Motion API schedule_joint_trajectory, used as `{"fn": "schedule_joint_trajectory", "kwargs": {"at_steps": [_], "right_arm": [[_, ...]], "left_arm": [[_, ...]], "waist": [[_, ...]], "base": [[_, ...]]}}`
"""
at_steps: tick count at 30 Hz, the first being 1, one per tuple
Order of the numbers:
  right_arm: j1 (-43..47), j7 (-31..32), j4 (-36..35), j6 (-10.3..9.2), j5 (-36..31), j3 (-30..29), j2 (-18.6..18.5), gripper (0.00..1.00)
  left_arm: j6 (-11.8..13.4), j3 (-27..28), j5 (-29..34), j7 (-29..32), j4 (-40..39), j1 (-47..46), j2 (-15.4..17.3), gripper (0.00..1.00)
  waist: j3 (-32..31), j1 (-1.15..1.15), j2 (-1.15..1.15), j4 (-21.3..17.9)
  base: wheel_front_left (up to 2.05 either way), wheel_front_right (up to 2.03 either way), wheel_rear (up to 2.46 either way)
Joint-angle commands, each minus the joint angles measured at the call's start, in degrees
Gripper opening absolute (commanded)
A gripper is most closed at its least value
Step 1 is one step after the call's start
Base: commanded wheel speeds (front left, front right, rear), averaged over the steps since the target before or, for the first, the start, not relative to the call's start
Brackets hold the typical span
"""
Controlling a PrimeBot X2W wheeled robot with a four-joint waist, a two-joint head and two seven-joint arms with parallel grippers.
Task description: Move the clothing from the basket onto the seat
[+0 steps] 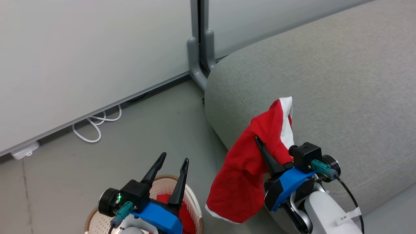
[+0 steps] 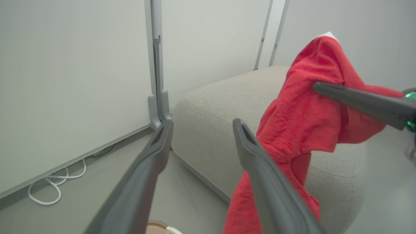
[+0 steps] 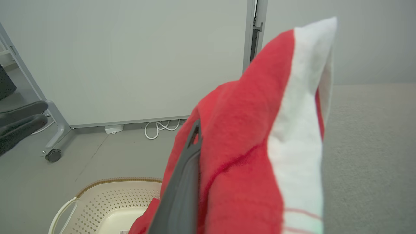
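My right gripper [image 1: 264, 145] is shut on a red garment with a white panel [image 1: 247, 169]. It holds the garment up over the front edge of the grey seat [image 1: 325, 81], and the cloth drapes down over the seat's side. In the right wrist view the garment [image 3: 247, 146] covers all but one dark finger [image 3: 185, 182]. My left gripper [image 1: 174, 159] stands open with nothing in it above the cream basket [image 1: 195, 201], where more red clothing [image 1: 186, 216] lies. The left wrist view looks between its fingers [image 2: 156, 152] at the seat [image 2: 221, 107] and the hanging garment [image 2: 302, 113].
A pale partition wall with a grey post [image 1: 198, 65] stands behind the seat's left end. A white cable [image 1: 97, 125] and a small white box [image 1: 24, 150] lie on the floor at the wall's foot. A wheeled frame leg [image 3: 53, 152] stands beyond the basket [image 3: 107, 198].
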Motion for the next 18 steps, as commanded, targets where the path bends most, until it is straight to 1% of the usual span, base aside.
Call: {"fn": "schedule_joint_trajectory", "kwargs": {"at_steps": [1, 12, 18], "right_arm": [[-0.23, -0.27, -0.32, 0.03, 0.19, -0.02, -0.17, 0.00], [0.42, -0.31, -0.50, 0.03, 0.45, 0.05, -0.16, 0.00], [0.80, -0.51, -0.62, 0.03, 0.37, -0.38, -0.16, 0.00]], "left_arm": [[-0.07, 0.01, 0.27, -0.28, -0.10, -0.61, 0.25, 1.00], [-0.07, -0.26, 0.38, -0.28, 0.14, -0.80, 0.37, 1.00], [-0.07, -1.01, 0.06, -0.28, 0.52, -1.25, 0.66, 1.00]], "waist": [[0.28, 0.00, 0.00, -2.13], [0.58, 0.00, 0.00, -7.45], [0.87, 0.00, 0.00, -8.28]], "base": [[0.00, 0.00, 0.00], [0.00, 0.00, 0.00], [0.00, 0.00, 0.00]]}}
